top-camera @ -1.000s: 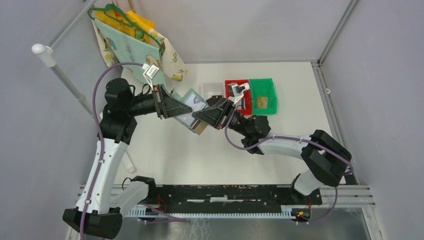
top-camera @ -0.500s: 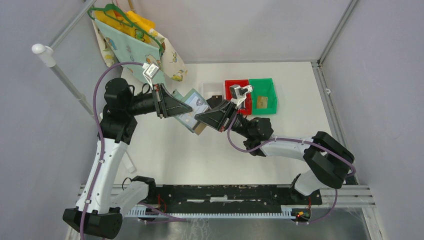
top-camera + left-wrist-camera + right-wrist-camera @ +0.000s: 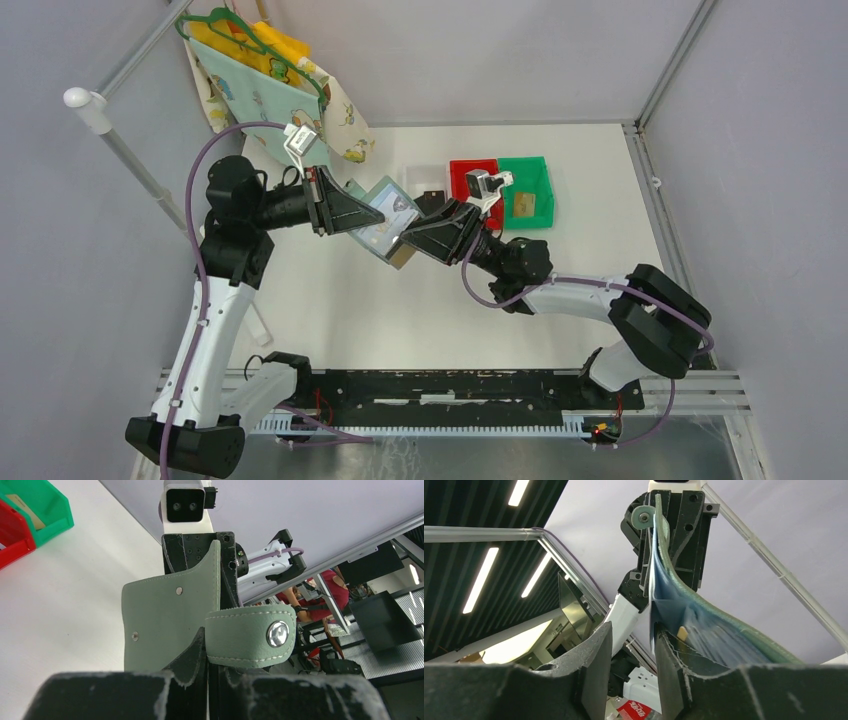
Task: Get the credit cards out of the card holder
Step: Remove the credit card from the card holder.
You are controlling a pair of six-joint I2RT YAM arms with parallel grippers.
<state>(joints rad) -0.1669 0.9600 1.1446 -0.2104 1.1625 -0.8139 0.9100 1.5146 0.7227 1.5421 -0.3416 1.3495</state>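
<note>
Card holder (image 3: 385, 222): held in the air above the table (image 3: 380, 320), between the two arms, well clear of the surface. It is judged light and soft. The suede-like cover bends in a curve in the right wrist view, and a snap strap (image 3: 250, 635) hangs loose. The clear inner pockets are likely slick.

Credit cards: a tan one (image 3: 402, 257) is seen poking from the holder's lower edge, and a tan corner (image 3: 681, 632) shows among the pockets. They are judged thin, stiff and smooth. A hold is best taken on an exposed short edge, pulled along the pocket.

Left gripper (image 3: 205, 667): closed tight on the holder's edge, so the holder is carried by it.

Right gripper (image 3: 631, 645): fingers are parted with a thin pocket leaf of the holder between them, and the holder lies against one finger's outer side.

Surface: plain white table, matte. At the far side a red bin (image 3: 465, 170) and a green bin (image 3: 535, 175) are set side by side, and a tan card (image 3: 528, 205) lies in the green one.

Room: grey walls and a metal frame. A patterned cloth on a green hanger (image 3: 270, 100) is hung at the far left corner.
</note>
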